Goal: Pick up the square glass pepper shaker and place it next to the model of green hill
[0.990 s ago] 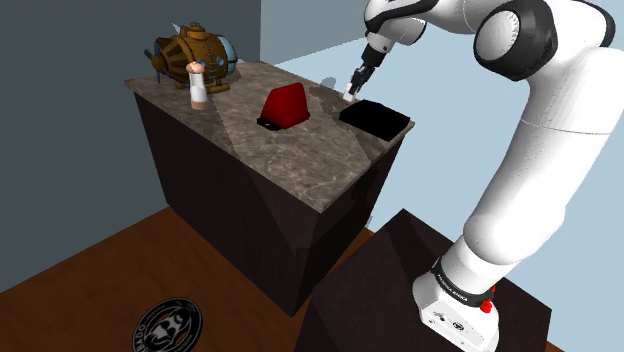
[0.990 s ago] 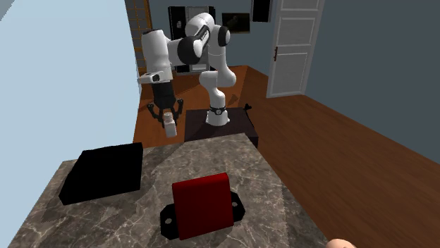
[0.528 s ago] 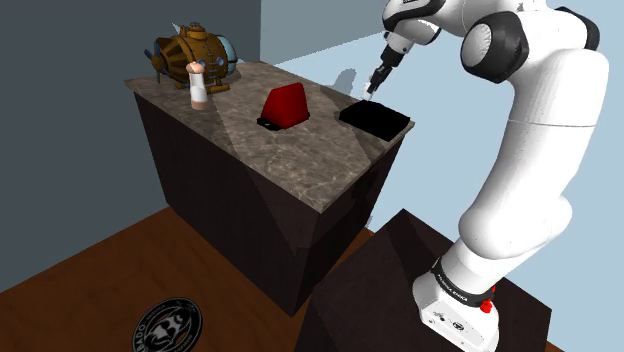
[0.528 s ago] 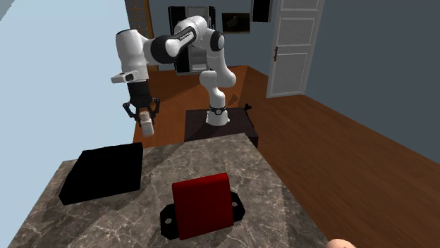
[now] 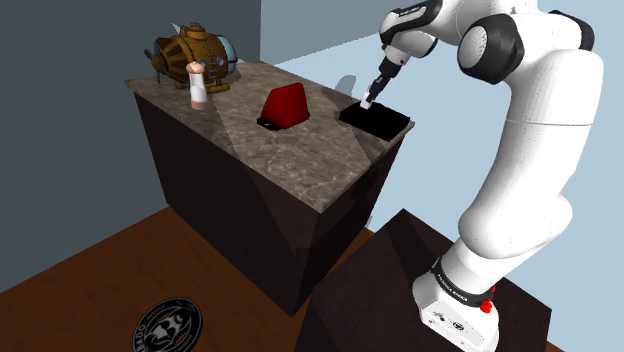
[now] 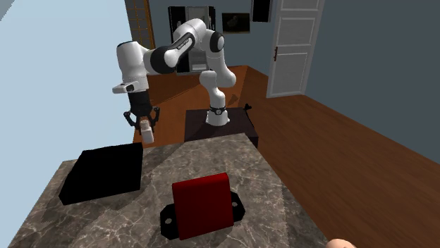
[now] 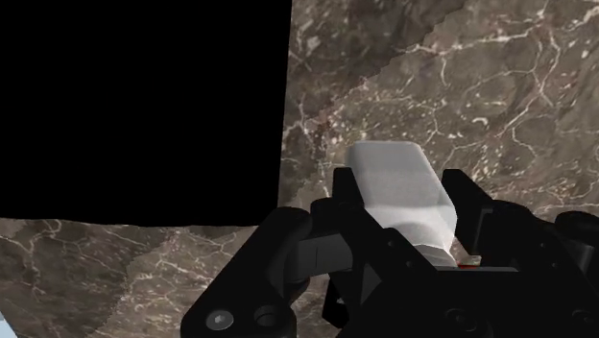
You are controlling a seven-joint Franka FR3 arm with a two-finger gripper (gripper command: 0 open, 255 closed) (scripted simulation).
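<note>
Whitish, cloudy glass sits in your claw [image 7: 408,235]: the square shaker [image 7: 398,187] is clasped between the two black fingers, with the jaws closed only as far as its sides allow. It hangs clear of the marble worktop [image 7: 480,77].

Over the last second the arm has swung it across. In the second exterior view the shaker was out in front of the stand [image 6: 236,125]. It has since travelled towards 9 o'clock and dropped a little, so it now hangs at about 1 o'clock from the black slab [image 6: 102,171]. The wrist view puts it above bare marble just beside the slab's straight edge, not above the slab itself.

Nothing green shows on the worktop. Since you have carried the shaker here, I judge the slab to be the hill model. The red wedge [image 5: 285,105] lies at about 9 o'clock from the slab in the shoulder view, apart from it.

The carry looks nearly done. What remains is to lower the shaker onto the marble beside the slab and let go. The claw comes in at a slant in the shoulder view, so straighten it before release or the shaker may tip.
</note>
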